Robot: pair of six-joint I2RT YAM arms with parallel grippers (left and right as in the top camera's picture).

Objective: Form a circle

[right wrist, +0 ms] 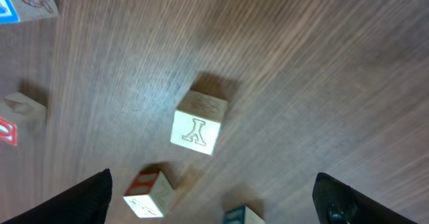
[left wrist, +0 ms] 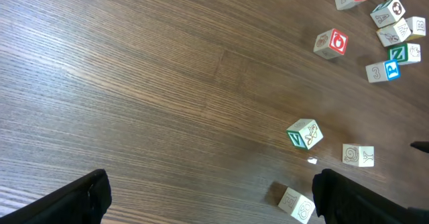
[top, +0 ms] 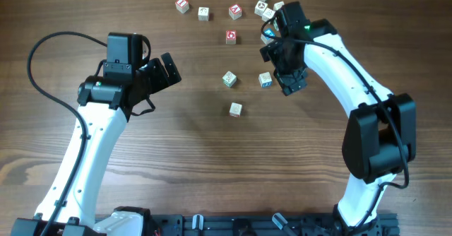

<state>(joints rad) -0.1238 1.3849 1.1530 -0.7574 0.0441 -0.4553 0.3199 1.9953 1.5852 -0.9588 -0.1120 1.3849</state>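
Soft, even light falls from above on the table [top: 198,165]. The overhead view is sharp, with only faint, short shadows beside the cubes [top: 235,109]. The left wrist view is crisp too, with clear wood grain and a mild sheen toward its upper left. The right wrist view is blurred: the grain streaks, the letter cube [right wrist: 198,125] has soft edges, and the right claw [right wrist: 214,207] shows only as featureless black corners.

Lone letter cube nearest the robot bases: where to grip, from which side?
Likely best: grip the lone letter cube across two opposite side faces, straight down from above. It sits flat on the table, nothing touching it, so all sides are free.
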